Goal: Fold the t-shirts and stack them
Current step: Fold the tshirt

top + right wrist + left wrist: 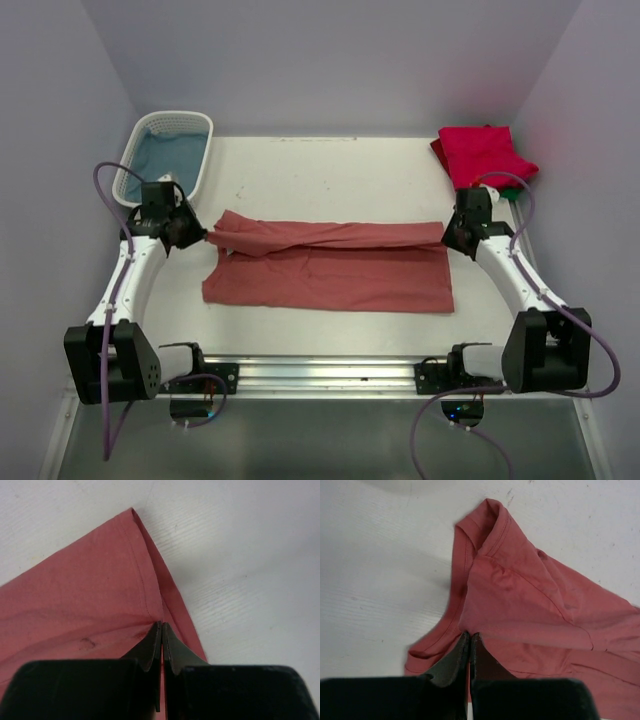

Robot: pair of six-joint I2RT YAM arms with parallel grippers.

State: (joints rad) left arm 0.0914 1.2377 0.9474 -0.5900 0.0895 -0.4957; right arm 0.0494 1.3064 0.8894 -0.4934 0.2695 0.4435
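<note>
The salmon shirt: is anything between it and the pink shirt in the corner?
Nothing visible, only bare table between the salmon shirt and the pink shirt, plus the right gripper that holds the salmon one.

Soft even light, faint shadows

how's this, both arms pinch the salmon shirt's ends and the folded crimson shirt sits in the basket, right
Not quite. The crimson shirt lies at the far right of the table, outside the basket, as the top view shows. The rest holds.
</note>
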